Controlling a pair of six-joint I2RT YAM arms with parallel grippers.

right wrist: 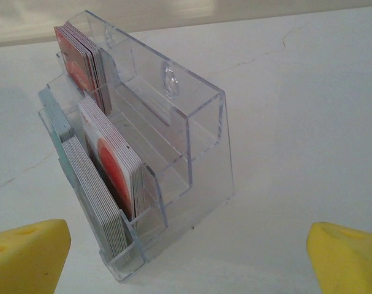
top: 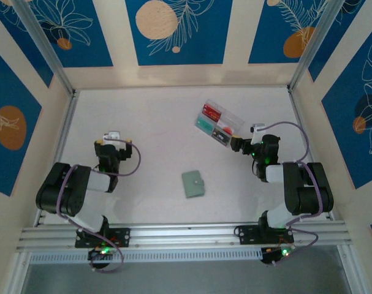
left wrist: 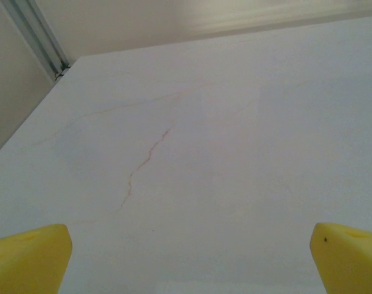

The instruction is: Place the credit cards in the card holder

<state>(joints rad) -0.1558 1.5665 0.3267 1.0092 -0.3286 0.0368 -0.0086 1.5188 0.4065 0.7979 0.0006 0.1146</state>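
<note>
The credit cards [top: 210, 113] stand in stacks inside a clear plastic compartment box [top: 219, 122] at the back right of the table. In the right wrist view the box [right wrist: 198, 141] holds a red stack [right wrist: 81, 58] at the back, a white-and-red stack [right wrist: 115, 165] and a white stack [right wrist: 97, 205] in front, with a teal edge [right wrist: 54, 125] on the left. The grey-green card holder [top: 193, 184] lies shut on the table's middle. My right gripper [top: 239, 144] [right wrist: 187, 260] is open just short of the box. My left gripper [top: 114, 137] [left wrist: 189, 260] is open over bare table.
The white table [left wrist: 235, 153] has a thin reddish crack line [left wrist: 143, 162] ahead of the left gripper. Aluminium rails and cream walls [top: 63, 79] close in the back and sides. The arm bases [top: 100, 236] sit at the near edge.
</note>
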